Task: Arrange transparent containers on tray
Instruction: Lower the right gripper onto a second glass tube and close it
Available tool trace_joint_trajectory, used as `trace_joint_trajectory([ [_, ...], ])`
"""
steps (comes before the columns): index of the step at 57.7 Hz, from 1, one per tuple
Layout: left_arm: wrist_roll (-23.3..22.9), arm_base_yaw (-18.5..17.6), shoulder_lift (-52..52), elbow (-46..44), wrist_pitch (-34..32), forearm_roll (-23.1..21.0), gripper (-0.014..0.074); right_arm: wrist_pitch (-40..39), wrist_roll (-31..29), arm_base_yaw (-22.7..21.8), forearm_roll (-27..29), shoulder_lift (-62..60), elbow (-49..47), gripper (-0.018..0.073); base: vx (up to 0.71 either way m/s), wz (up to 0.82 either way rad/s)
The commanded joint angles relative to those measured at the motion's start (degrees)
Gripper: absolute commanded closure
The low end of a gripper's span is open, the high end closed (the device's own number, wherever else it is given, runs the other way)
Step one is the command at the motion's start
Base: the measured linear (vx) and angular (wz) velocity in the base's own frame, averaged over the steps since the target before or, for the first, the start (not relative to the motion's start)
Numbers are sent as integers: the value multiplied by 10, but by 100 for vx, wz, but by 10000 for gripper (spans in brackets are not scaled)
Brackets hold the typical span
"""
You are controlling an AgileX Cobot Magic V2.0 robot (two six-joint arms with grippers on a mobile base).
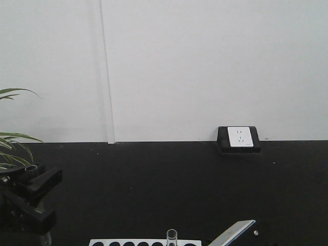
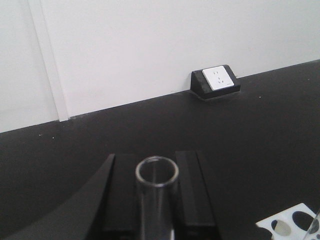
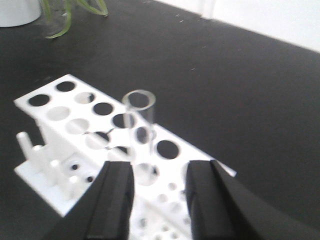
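Pick step: tube (image 2: pixel 156 200) is pinched upright in left claw (image 2: pixel 154 164), right claw (image 3: pixel 159 172) is moving spread towards second tube (image 3: pixel 138 120) in rack (image 3: pixel 55 114); closure on it is judged next, tray unseen.

Glossy glass tube (image 2: pixel 156 205), white plastic rack (image 3: pixel 52 145), matt tabletop (image 1: pixel 154 189)

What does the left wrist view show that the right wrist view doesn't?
Left wrist only: the wall socket, and the left gripper closed on a test tube. Right wrist only: the open right gripper short of a racked test tube, plus plant leaves. Both: the white test-tube rack, only its corner from the left wrist, and the black tabletop.
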Motion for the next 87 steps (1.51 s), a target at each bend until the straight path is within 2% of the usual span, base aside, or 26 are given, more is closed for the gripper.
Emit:
trace_joint_trajectory([
  [1,1,1,-8,-21,-48,-4,468,-48,25,6,-6,-5,-18,169,0,0],
  [14,1,1,-8,-21,-48,-4,468,-61,37,6,-15,2,-18,78,0,0],
  [22,1,1,-8,-21,-48,-4,468,-90,48,6,-21,40,-18,67,0,0],
  [28,1,1,-8,-21,-48,-4,468,-127,86,6,-70,69,-19,67,0,0],
  [38,1,1,-8,-21,-48,-4,468,-169,192,6,-178,99,-19,67,0,0],
  [42,1,1,-8,-21,-48,-4,468,-181,210,4,-198,110,-19,67,0,0],
  [53,1,1,-8,-21,-48,-4,468,-208,216,3,-190,143,-43,67,0,0],
  [66,1,1,-8,-21,-48,-4,468,-194,217,3,-189,168,-80,68,0,0],
  [78,1,1,-8,-21,-48,-4,468,-165,216,3,-159,168,-80,69,0,0],
  [87,1,1,-8,-21,-48,-4,468,-174,216,3,-159,168,-80,109,0,0],
])
